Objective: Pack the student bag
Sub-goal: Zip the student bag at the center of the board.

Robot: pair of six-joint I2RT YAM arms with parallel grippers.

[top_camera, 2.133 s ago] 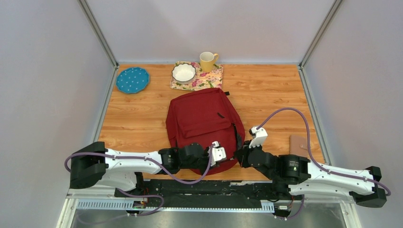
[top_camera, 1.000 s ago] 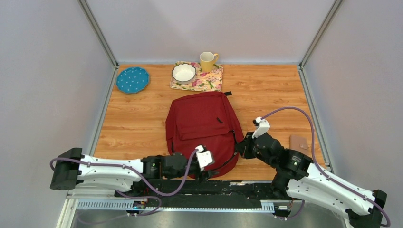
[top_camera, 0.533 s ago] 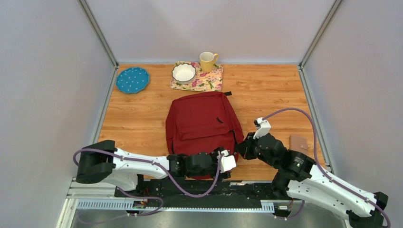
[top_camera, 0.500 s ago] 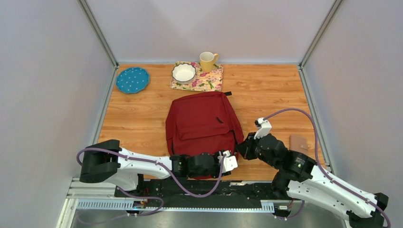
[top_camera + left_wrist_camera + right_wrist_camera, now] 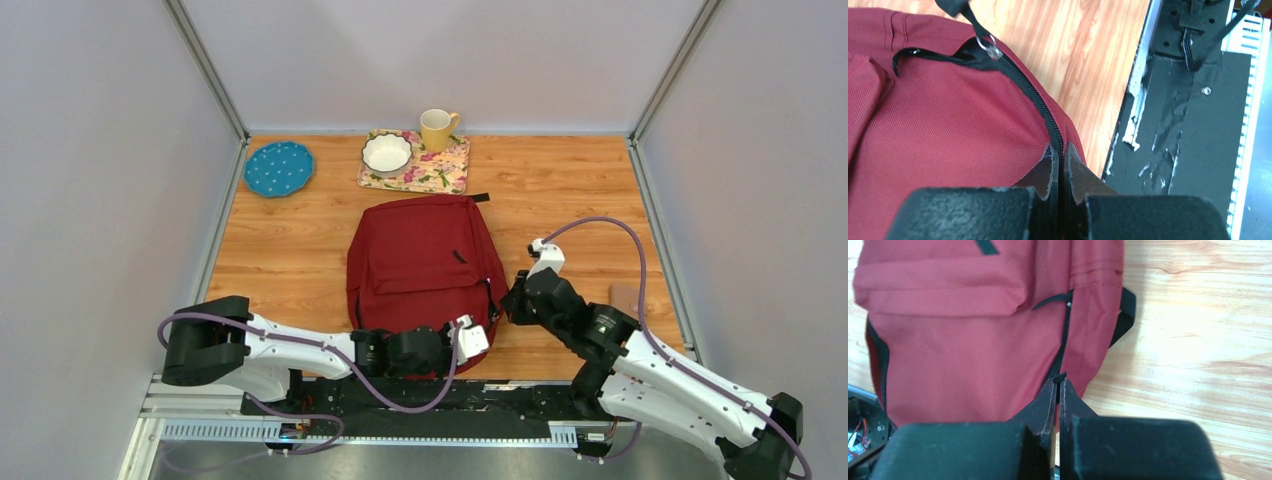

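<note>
The student bag [image 5: 420, 255] is a dark red backpack lying flat in the middle of the table. It also shows in the left wrist view [image 5: 933, 130] and the right wrist view [image 5: 963, 340]. My left gripper [image 5: 484, 331] is at the bag's near right corner, shut on its black zipper seam [image 5: 1059, 150]. The seam runs on to the metal slider [image 5: 990, 48]. My right gripper [image 5: 507, 302] is at the bag's right edge. It is shut on the black zipper pull [image 5: 1060, 376] between its tips [image 5: 1058, 383].
A blue plate [image 5: 279, 168] lies at the back left. A white bowl [image 5: 386, 153] and a yellow mug [image 5: 436, 128] sit on a floral mat [image 5: 440, 170] behind the bag. A brown flat item [image 5: 624, 296] lies at the right. A black base rail [image 5: 1193, 115] runs along the near edge.
My left gripper moved a little at the bag's near right corner. My right gripper moved away along the bag's right edge. The bag shifted slightly left.
</note>
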